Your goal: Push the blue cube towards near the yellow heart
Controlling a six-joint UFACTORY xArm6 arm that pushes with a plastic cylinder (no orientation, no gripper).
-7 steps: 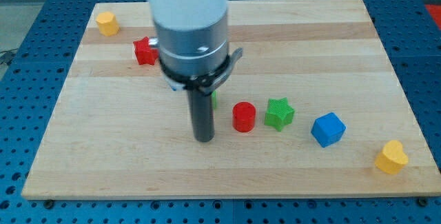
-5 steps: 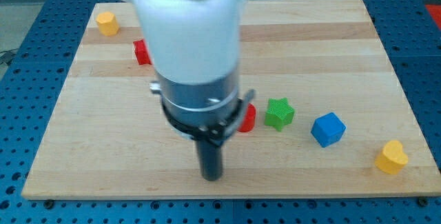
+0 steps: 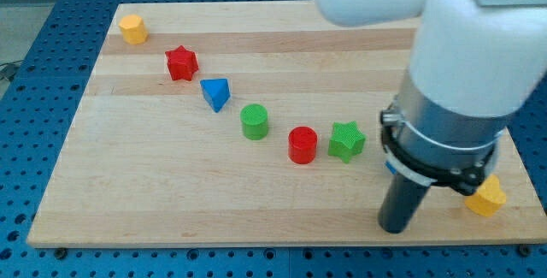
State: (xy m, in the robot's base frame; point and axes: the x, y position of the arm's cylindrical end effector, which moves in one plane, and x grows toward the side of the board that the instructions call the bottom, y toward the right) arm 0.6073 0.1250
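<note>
My tip point(image 3: 397, 227) rests on the board near the view's bottom right. The arm's body covers the spot where the blue cube was; only a thin blue sliver point(image 3: 389, 167) shows at the arm's left edge. The yellow heart point(image 3: 488, 198) sits at the bottom right corner, partly hidden by the arm, to the right of my tip. My tip is below and slightly left of the cube's spot.
A green star point(image 3: 346, 140), a red cylinder point(image 3: 302, 144), a green cylinder point(image 3: 254, 121), a blue triangular block point(image 3: 215, 94) and a red star point(image 3: 181, 62) run diagonally up to the left. A yellow block point(image 3: 132, 29) sits at the top left corner.
My tip has swept from the board's lower middle to the lower right, just below the blue cube. The arm now hides the cube and uncovers the blue triangular block and green cylinder.
</note>
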